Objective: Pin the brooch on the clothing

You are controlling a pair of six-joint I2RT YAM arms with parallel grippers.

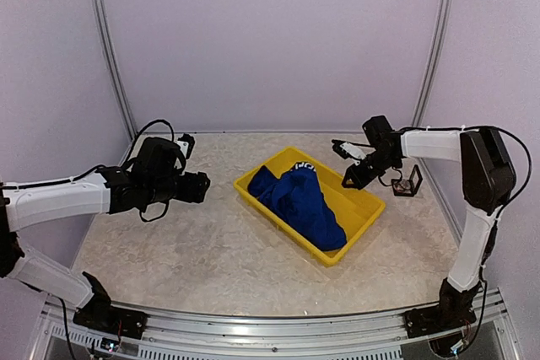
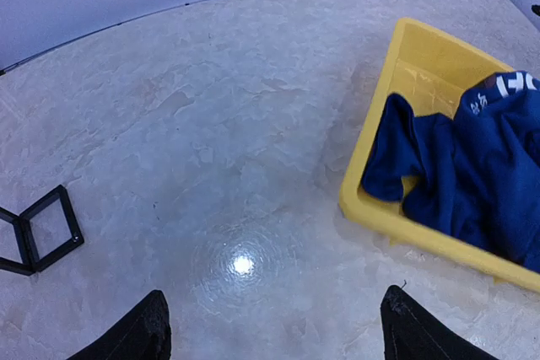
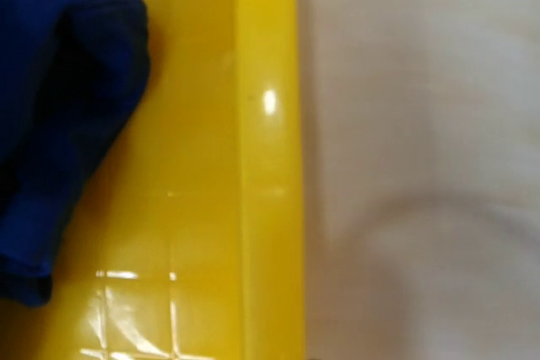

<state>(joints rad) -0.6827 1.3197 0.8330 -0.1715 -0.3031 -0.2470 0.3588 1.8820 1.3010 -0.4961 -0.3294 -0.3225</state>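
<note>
The yellow tray (image 1: 364, 206) sits at an angle in the middle of the marbled table (image 1: 211, 242), and the royal-blue T-shirt (image 1: 304, 204) lies crumpled inside it. The shirt fills the left and near part of the tray, with a scrap of white print showing at its far end, while the tray's right end is bare. The left gripper (image 1: 198, 187) hovers above the table to the left of the tray, well apart from it and pointing toward it. In the left wrist view its two black fingers (image 2: 139, 335) stand wide apart with nothing between them. A black open frame (image 2: 42, 229) lies flat on the table at the left edge of that view. The right gripper (image 1: 350, 178) hangs over the far right rim of the tray, angled down toward it. Its wrist camera shows only the yellow rim, a fold of blue cloth to one side and bare table to the other, with no fingers in sight. I cannot tell how far it is open or whether it holds anything. A small black-framed case (image 1: 407, 181) stands on the table just right of it, beside the tray.
</note>
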